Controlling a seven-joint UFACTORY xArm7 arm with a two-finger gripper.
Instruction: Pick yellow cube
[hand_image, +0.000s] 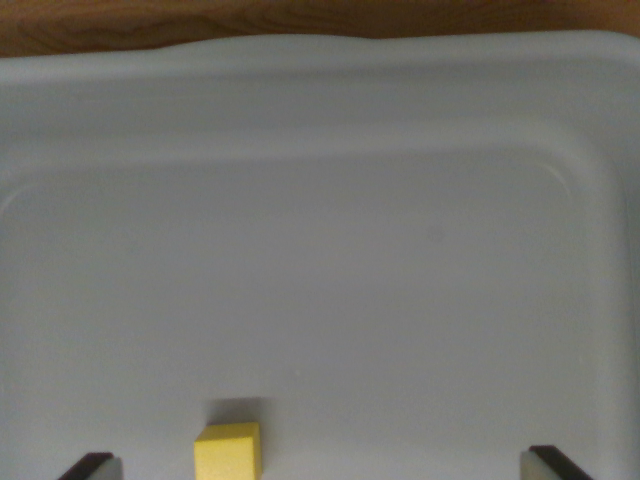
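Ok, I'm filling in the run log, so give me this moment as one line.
phase: approach | gripper: open, empty | small yellow cube: on white plastic tray floor, between fingertips, nearer the wrist view's left one | contact: none seen

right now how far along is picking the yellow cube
Done: the arm is over the white tray, with the yellow cube between the fingertips, nearer the wrist view's left one. In hand: lining up; the pincer is open and touches nothing. Left: centre on the cube, close, then lift.
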